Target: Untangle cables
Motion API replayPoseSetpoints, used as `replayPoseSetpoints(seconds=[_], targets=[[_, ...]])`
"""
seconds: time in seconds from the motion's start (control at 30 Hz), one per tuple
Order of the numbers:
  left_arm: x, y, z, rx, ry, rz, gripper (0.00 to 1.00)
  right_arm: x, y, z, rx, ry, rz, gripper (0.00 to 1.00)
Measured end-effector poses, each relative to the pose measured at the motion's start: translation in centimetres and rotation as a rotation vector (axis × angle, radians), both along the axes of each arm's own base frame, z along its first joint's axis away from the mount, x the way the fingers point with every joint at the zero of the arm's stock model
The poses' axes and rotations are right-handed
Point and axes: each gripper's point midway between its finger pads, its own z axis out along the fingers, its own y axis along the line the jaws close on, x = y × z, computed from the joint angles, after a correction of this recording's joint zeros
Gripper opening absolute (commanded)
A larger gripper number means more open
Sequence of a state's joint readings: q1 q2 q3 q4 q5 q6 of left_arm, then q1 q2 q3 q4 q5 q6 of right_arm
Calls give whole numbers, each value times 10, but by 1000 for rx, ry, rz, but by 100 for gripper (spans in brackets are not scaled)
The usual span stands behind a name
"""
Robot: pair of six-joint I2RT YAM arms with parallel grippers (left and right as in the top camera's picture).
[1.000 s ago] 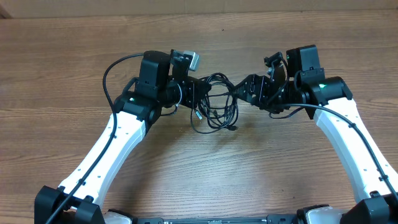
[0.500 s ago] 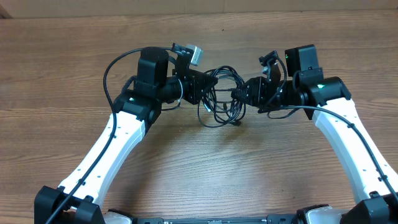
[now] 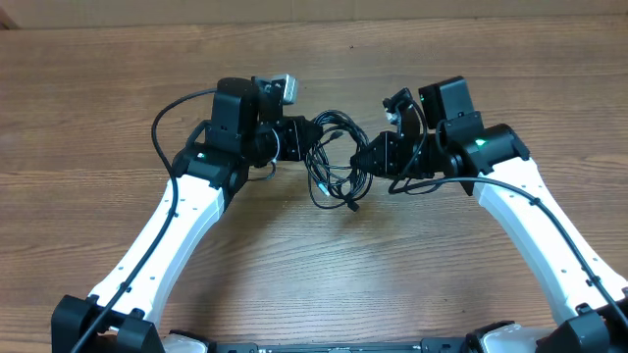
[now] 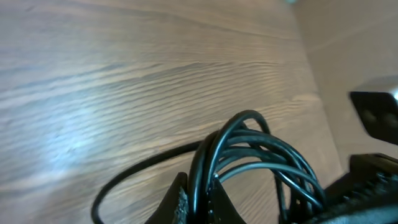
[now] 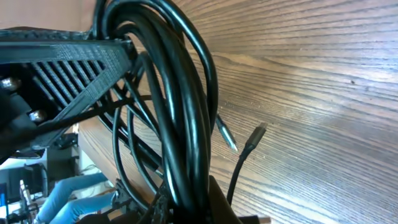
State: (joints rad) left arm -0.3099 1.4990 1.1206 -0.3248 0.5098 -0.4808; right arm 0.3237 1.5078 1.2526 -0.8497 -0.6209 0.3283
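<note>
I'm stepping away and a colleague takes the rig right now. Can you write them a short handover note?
Left gripper: shut on the cables.
Right gripper: shut on the same bundle from the opposite side.
The cables hang as one looped tangle between them over the table; one plug end dangles free.
Done: both grips taken.
Left to do: separate the two cords; nothing is apart yet.

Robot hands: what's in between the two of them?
The tangled black cables, a bundle gripped by the left gripper and the right gripper. The overhead view shows it.
</note>
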Motion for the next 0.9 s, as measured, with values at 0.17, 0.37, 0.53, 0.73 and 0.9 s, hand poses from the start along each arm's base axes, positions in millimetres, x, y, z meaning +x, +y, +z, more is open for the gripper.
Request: replayPoseSetpoints(seconds=[0.17, 0.37, 0.53, 0.73, 0.9], targets=[[7, 23, -14, 62, 60, 149, 44, -5, -2, -6, -34, 12, 14, 4], [41, 81, -10, 158, -30, 341, 88, -6, -9, -14, -90, -58, 86, 4], [49, 61, 22, 71, -206, 142, 92, -5, -9, -14, -132, -206, 239, 4], [23, 31, 40, -38, -295, -151, 77, -14, 3, -4, -81, -396, 478, 4], [0, 19, 38, -78, -287, -285, 67, -20, 11, 4, -28, -502, 595, 4]])
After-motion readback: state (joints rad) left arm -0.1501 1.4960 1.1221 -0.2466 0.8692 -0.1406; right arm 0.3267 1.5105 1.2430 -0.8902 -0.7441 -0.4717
